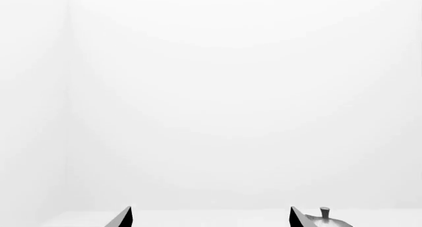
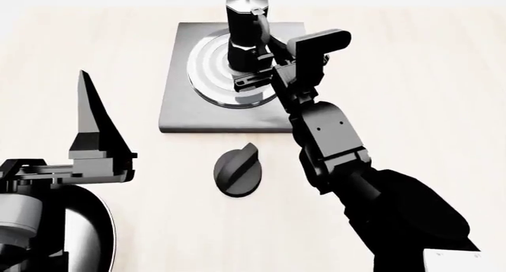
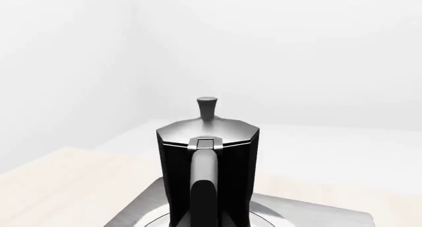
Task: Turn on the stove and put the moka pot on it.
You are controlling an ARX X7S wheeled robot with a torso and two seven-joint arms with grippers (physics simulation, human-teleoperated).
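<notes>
The moka pot stands upright on the round burner of the grey stove, its handle facing me. My right gripper reaches in from the front and is shut on the pot's handle. In the right wrist view the moka pot fills the middle above the stove, and it hides the fingers. The black knob lies just in front of the hotplate, its pointer aimed to the far right. My left gripper hangs open at the left with nothing in it. Between its tips is empty white wall; the pot's lid shows beside one fingertip.
A black frying pan with a bright rim sits at the near left corner, partly under my left arm. The pale wooden table stretches to the right of the stove. White walls lie beyond the table's far edge.
</notes>
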